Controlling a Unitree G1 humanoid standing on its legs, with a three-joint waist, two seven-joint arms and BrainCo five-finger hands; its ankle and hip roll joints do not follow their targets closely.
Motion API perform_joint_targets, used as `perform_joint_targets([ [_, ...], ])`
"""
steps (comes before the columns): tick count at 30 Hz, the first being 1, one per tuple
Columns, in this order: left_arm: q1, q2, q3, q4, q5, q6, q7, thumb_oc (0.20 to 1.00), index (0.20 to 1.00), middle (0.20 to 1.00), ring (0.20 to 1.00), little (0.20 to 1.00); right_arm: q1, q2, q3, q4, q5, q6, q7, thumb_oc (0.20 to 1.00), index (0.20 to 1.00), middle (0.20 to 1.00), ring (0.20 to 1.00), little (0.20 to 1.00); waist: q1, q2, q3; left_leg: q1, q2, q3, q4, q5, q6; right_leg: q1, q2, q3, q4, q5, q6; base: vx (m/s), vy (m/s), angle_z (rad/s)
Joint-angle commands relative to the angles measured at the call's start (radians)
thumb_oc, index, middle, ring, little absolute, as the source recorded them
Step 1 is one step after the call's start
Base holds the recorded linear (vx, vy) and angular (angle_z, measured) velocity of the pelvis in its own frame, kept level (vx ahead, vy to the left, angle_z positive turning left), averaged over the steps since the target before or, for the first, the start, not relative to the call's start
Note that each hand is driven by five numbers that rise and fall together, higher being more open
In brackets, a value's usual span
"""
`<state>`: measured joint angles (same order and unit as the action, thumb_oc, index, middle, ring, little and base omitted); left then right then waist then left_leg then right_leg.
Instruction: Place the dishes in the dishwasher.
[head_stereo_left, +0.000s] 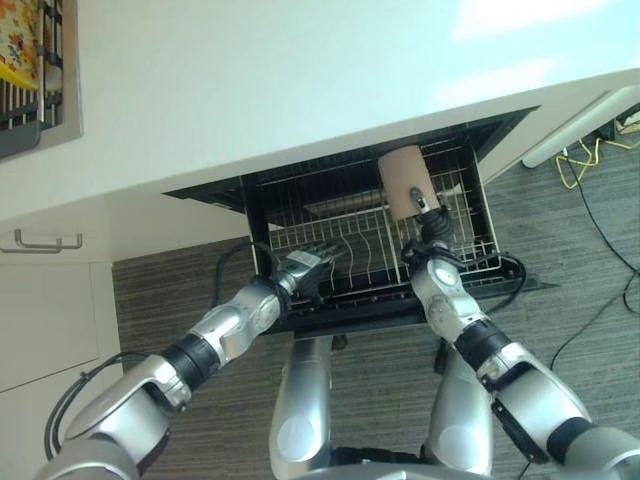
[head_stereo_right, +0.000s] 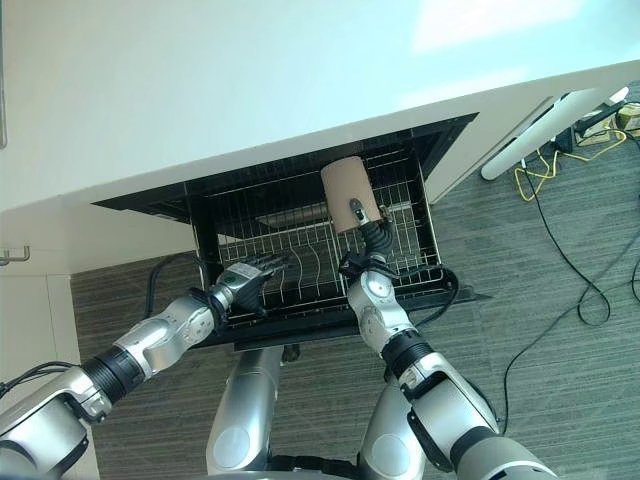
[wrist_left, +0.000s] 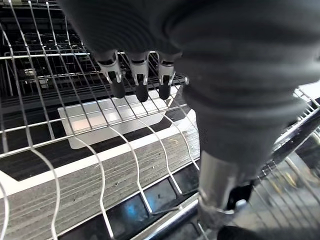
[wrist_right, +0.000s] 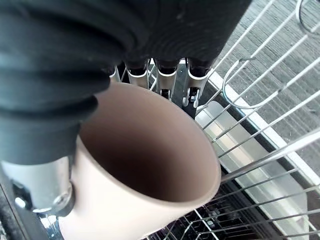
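Beige ceramic cup (head_stereo_left: 405, 180) is sitting in the right hand (wrist_right: 165, 75), fingers curling round its wall and thumb pressing the other side, held on the right rear part of the pulled-out wire dishwasher rack (head_stereo_left: 330, 250). Cup's long axis is lying tilted, nearly sideways, mouth pointing back toward the wrist camera and base pointing away toward the white countertop (head_stereo_left: 300, 90). Rack tines are sitting just below and beside the cup, so the coming move probably means letting go of it. Left hand (head_stereo_left: 308, 265) is resting at the rack's front left with fingers straight, holding nothing, well apart from the cup; right hand is clearly nearer.
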<state>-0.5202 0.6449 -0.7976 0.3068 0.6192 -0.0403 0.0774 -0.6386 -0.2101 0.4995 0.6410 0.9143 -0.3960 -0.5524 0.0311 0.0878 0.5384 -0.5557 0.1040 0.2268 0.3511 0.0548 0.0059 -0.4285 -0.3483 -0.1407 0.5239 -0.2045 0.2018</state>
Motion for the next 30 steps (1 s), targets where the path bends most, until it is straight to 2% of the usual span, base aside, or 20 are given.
perform_joint_targets([
  [1, 0.023, -0.026, -0.042, -0.011, 0.03, -0.016, 0.021, 1.0, 1.0, 1.0, 1.0, 1.0, 0.078, -0.056, -0.116, 0.025, 0.064, -0.102, -0.059, 0.2, 0.2, 0.2, 0.2, 0.2, -0.012, 0.045, -0.018, 0.037, -0.023, -0.044, 0.027, -0.107, -0.013, -0.12, 0.068, -0.035, -0.024, 0.13, -0.092, 0.0, 0.0, 0.0],
  [5, 0.018, -0.015, -0.05, -0.019, 0.026, -0.018, 0.009, 1.0, 1.0, 1.0, 1.0, 1.0, 0.068, -0.056, -0.116, 0.018, 0.065, -0.091, -0.054, 0.2, 0.2, 0.2, 0.2, 0.2, -0.007, 0.046, -0.018, 0.039, -0.026, -0.049, 0.028, -0.108, -0.009, -0.121, 0.068, -0.037, -0.015, 0.129, -0.095, 0.01, -0.007, 0.0],
  [6, 0.017, -0.014, -0.05, -0.019, 0.026, -0.019, 0.007, 1.0, 1.0, 1.0, 1.0, 1.0, 0.065, -0.057, -0.116, 0.018, 0.068, -0.075, -0.05, 0.344, 0.344, 0.344, 0.344, 0.344, -0.007, 0.046, -0.018, 0.038, -0.026, -0.05, 0.029, -0.109, -0.008, -0.122, 0.068, -0.037, -0.013, 0.129, -0.096, 0.0, 0.0, 0.0],
  [7, 0.015, -0.012, -0.051, -0.019, 0.026, -0.022, 0.004, 1.0, 1.0, 1.0, 1.0, 1.0, 0.06, -0.056, -0.116, 0.022, 0.066, -0.07, -0.058, 1.0, 1.0, 1.0, 1.0, 1.0, -0.005, 0.046, -0.018, 0.039, -0.026, -0.05, 0.029, -0.109, -0.007, -0.123, 0.067, -0.037, -0.011, 0.129, -0.096, 0.0, 0.0, 0.0],
  [12, 0.012, -0.003, -0.06, -0.026, 0.029, -0.022, 0.0, 1.0, 1.0, 1.0, 1.0, 1.0, 0.059, -0.059, -0.11, 0.032, 0.071, -0.033, -0.073, 1.0, 1.0, 1.0, 1.0, 1.0, 0.0, 0.044, -0.018, 0.041, -0.029, -0.057, 0.033, -0.113, -0.002, -0.125, 0.067, -0.041, 0.003, 0.127, -0.099, 0.02, -0.014, 0.03],
  [16, 0.011, 0.002, -0.06, -0.041, 0.026, -0.011, -0.008, 1.0, 1.0, 1.0, 1.0, 1.0, 0.07, -0.059, -0.097, 0.018, 0.009, -0.035, -0.134, 1.0, 1.0, 1.0, 1.0, 1.0, 0.0, 0.044, -0.018, 0.04, -0.029, -0.058, 0.035, -0.115, 0.001, -0.128, 0.069, -0.04, 0.01, 0.124, -0.101, 0.01, -0.004, 0.01],
  [22, 0.011, 0.011, -0.059, -0.05, 0.023, -0.01, -0.021, 1.0, 1.0, 1.0, 1.0, 1.0, 0.081, -0.056, -0.097, 0.005, 0.0, -0.089, -0.151, 1.0, 1.0, 1.0, 1.0, 1.0, -0.001, 0.043, -0.018, 0.038, -0.03, -0.061, 0.04, -0.119, 0.006, -0.135, 0.072, -0.036, 0.02, 0.121, -0.102, 0.0, 0.0, 0.0],
  [26, 0.014, 0.013, -0.059, -0.057, 0.026, -0.005, -0.025, 1.0, 1.0, 1.0, 1.0, 1.0, 0.082, -0.055, -0.106, -0.022, 0.046, -0.156, -0.139, 1.0, 1.0, 1.0, 1.0, 1.0, -0.001, 0.044, -0.018, 0.04, -0.028, -0.061, 0.04, -0.121, 0.007, -0.135, 0.072, -0.035, 0.023, 0.12, -0.103, 0.0, 0.0, 0.0],
  [27, 0.02, 0.013, -0.058, -0.062, 0.031, -0.002, -0.024, 1.0, 1.0, 1.0, 1.0, 1.0, 0.084, -0.054, -0.113, -0.062, 0.04, -0.199, -0.146, 1.0, 1.0, 1.0, 1.0, 1.0, -0.002, 0.043, -0.018, 0.041, -0.026, -0.061, 0.039, -0.123, 0.007, -0.136, 0.072, -0.034, 0.024, 0.119, -0.101, 0.0, 0.0, 0.0],
  [30, 0.028, 0.017, -0.058, -0.08, 0.028, 0.021, -0.026, 1.0, 1.0, 1.0, 1.0, 1.0, 0.106, -0.046, -0.114, -0.191, -0.056, -0.238, -0.192, 1.0, 1.0, 1.0, 1.0, 1.0, -0.012, 0.037, -0.018, 0.041, -0.025, -0.06, 0.036, -0.129, 0.009, -0.137, 0.079, -0.03, 0.021, 0.116, -0.099, 0.0, 0.0, 0.0],
])
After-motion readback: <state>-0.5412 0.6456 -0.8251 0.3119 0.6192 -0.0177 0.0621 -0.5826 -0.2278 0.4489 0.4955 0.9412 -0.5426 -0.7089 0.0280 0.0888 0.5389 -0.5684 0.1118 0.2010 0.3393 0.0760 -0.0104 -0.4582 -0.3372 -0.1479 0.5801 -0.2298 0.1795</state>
